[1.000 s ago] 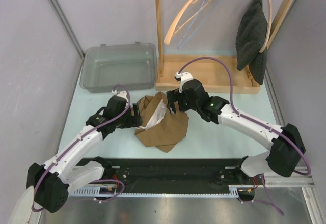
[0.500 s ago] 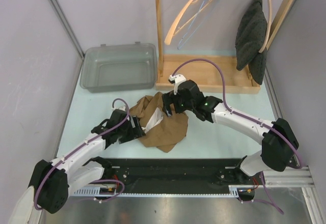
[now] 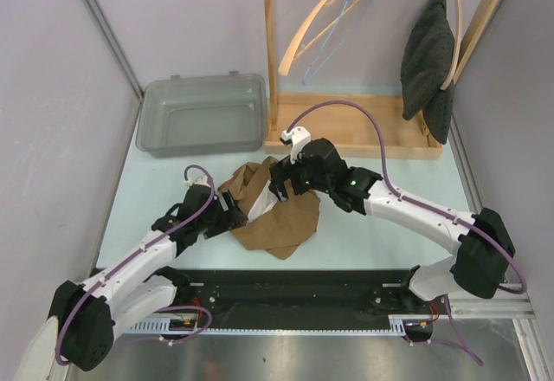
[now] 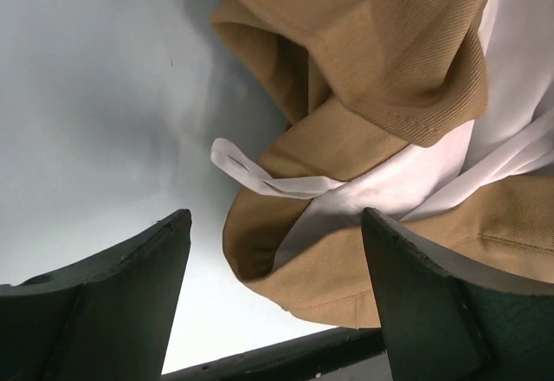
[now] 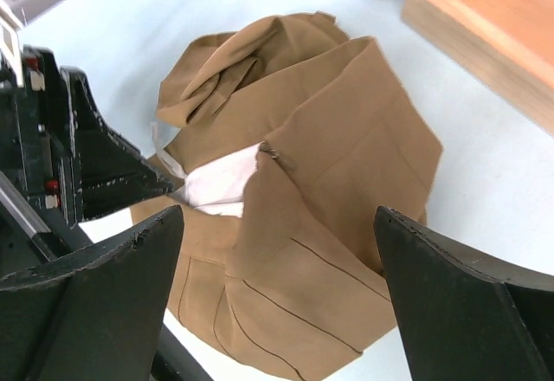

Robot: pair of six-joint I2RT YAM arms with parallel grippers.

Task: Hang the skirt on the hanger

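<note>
Skirt: bunched much as a second ago — not yet on the hanger.
Left pincer: wide, empty, back at its left fold.
Right pincer: wide, empty, moved over it — grasp pending.

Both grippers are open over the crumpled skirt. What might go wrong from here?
The left gripper faces the thin white loop and lining; closing there may catch only those, not brown cloth. The skirt lies bunched, so the right gripper may pinch several layers, leaving the waist shut for the hanger.
</note>
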